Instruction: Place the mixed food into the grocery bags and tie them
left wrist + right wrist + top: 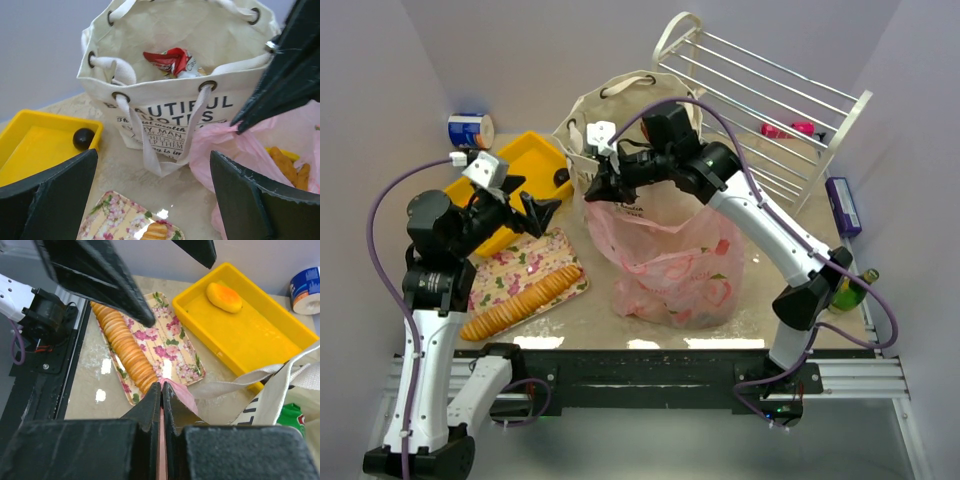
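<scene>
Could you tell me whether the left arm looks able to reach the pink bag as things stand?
Probably yes: the left claw is open, close beside the pink bag with nothing visible between them, and the right claw pinches just one edge.

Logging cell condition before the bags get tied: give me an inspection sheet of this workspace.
Surface: beige table, glare spots near edge.
Job's things: cream tote upright, red packet inside; pink bag in front of it, open, food inside; orange-yellow fruit in yellow tray.
Clutter: dark ball in that tray; long bread loaf on floral tray; can at back left.
End effectors: left end effector open, empty; right end effector shut on pink bag's rim.
Cables: purple cables loop off both arms, right one above the tote.
Surroundings: white rack, purple box, green bottle.
</scene>
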### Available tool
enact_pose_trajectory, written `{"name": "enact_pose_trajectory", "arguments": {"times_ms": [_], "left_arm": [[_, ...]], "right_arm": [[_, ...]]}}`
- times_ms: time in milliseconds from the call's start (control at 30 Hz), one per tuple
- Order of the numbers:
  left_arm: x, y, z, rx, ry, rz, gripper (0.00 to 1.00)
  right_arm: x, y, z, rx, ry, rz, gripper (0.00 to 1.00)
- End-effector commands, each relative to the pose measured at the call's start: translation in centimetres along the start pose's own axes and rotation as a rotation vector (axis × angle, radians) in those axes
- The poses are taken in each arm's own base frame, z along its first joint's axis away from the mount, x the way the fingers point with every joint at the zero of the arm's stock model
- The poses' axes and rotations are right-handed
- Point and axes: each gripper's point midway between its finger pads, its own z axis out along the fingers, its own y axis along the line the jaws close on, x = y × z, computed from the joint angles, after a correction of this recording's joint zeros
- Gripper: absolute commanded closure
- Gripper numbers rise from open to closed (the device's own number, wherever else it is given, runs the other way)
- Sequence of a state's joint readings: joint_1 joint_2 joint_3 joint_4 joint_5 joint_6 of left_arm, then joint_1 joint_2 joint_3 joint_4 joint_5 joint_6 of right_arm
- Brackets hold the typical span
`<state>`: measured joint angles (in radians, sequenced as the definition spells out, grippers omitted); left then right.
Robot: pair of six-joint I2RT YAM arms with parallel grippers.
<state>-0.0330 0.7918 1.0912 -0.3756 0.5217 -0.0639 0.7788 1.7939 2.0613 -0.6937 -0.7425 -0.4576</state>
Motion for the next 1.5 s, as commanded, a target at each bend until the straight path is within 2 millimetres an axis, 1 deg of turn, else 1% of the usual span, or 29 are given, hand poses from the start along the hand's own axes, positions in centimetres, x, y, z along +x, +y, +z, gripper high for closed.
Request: {"name": "enact_pose_trajectory", "arguments": {"times_ms": [0,33,67,100,133,200,233,267,300,333,367,400,433,500,533,567,600,700,733,867,900,933,1067,1200,1233,1333,1367,1433,1467], "left_arm": [[-1.6,-4.9,-0.6,0.292,-0.1,0.073,0.0],[-2.6,-5.7,-0.7,0.339,-0.149,0.1,0.0],[-2.7,-7.0,-1.1,0.422,-0.157,0.085,0.0],[-2.4,-7.3,-1.0,0.45,-0.163,0.079,0.0],[-3.4,-7.7,-1.1,0.478,-0.21,0.118,0.0],[-3.3,-8.6,-1.2,0.543,-0.215,0.105,0.0],[-3.9,-8.7,-1.1,0.559,-0.247,0.126,0.0],[-3.9,-9.2,-1.2,0.593,-0.247,0.1,0.0],[-3.6,-9.4,-1.0,0.609,-0.249,0.086,0.0],[-4.2,-9.6,-0.7,0.63,-0.286,0.109,0.0],[-4.2,-10.5,-0.7,0.671,-0.284,0.079,0.0],[-4.1,-10.9,-0.5,0.692,-0.292,0.072,0.0],[-4.2,-12.2,-0.2,0.742,-0.306,0.073,0.0],[-4.7,-13.3,0.5,0.765,-0.326,0.074,0.0],[-4.3,-14.4,1.2,0.806,-0.313,0.058,0.0],[-4.5,-14.7,1.7,0.806,-0.32,0.056,0.0],[-4.6,-14.8,2.4,0.809,-0.322,0.054,0.0],[-4.4,-15.3,3.3,0.832,-0.33,0.04,0.0],[-4.3,-15.6,3.4,0.846,-0.326,0.026,0.0],[-3.4,-17.0,3.5,0.917,-0.316,-0.007,0.0],[-2.8,-17.2,4.1,0.922,-0.295,-0.023,0.0],[-2.6,-17.7,4.2,0.928,-0.297,-0.017,0.0],[-2.0,-17.7,5.3,0.905,-0.29,-0.033,0.0],[-0.6,-18.8,6.3,0.943,-0.249,-0.062,0.0],[-0.4,-19.4,6.2,0.962,-0.243,-0.065,0.01],[0.8,-20.1,6.5,0.979,-0.215,-0.087,0.03],[1.5,-20.2,6.5,0.983,-0.2,-0.099,0.04],[1.8,-20.5,6.2,0.997,-0.198,-0.115,0.07],[2.6,-20.6,6.1,1.001,-0.184,-0.128,0.08]], "right_arm": [[-2.9,-0.5,-2.3,0.105,-0.052,0.012,1.0],[-3.2,-0.6,-2.7,0.127,-0.057,0.014,1.0],[-3.5,-0.5,-3.4,0.151,-0.059,0.016,1.0],[-3.5,-0.9,-3.8,0.195,-0.054,0.042,1.0],[-3.5,-1.1,-4.3,0.218,-0.051,0.051,1.0],[-3.7,-0.7,-5.2,0.244,-0.053,0.073,1.0],[-3.5,-0.8,-5.6,0.263,-0.048,0.082,1.0],[-3.2,-0.6,-5.7,0.267,-0.041,0.096,1.0],[-3.5,-0.3,-6.3,0.276,-0.048,0.109,1.0],[-3.3,-0.2,-6.6,0.284,-0.041,0.122,1.0],[-3.1,-0.1,-6.8,0.293,-0.035,0.139,1.0],[-3.3,0.1,-7.1,0.299,-0.041,0.158,1.0],[-3.0,0.4,-7.2,0.294,-0.03,0.174,1.0],[-2.6,0.7,-7.4,0.298,-0.021,0.207,1.0],[-2.7,0.9,-7.8,0.299,-0.023,0.213,1.0],[-2.3,1.1,-7.8,0.3,-0.018,0.232,1.0],[-2.7,1.5,-8.2,0.301,-0.031,0.229,1.0],[-2.5,1.9,-8.5,0.305,-0.046,0.252,1.0],[-2.9,2.2,-9.0,0.308,-0.058,0.247,1.0],[-2.3,2.4,-9.2,0.318,-0.057,0.276,1.0],[-2.4,2.7,-9.1,0.303,-0.064,0.274,1.0],[-2.5,2.8,-9.2,0.298,-0.069,0.271,1.0],[-2.8,3.4,-9.7,0.3,-0.081,0.278,1.0],[-3.3,3.2,-10.0,0.321,-0.103,0.285,1.0],[-3.4,3.2,-10.1,0.325,-0.106,0.286,1.0],[-3.8,3.2,-10.5,0.344,-0.13,0.295,1.0],[-3.8,3.0,-10.7,0.359,-0.134,0.303,1.0],[-4.0,2.8,-11.0,0.381,-0.142,0.304,1.0],[-3.8,2.8,-10.9,0.385,-0.137,0.307,1.0]]}}
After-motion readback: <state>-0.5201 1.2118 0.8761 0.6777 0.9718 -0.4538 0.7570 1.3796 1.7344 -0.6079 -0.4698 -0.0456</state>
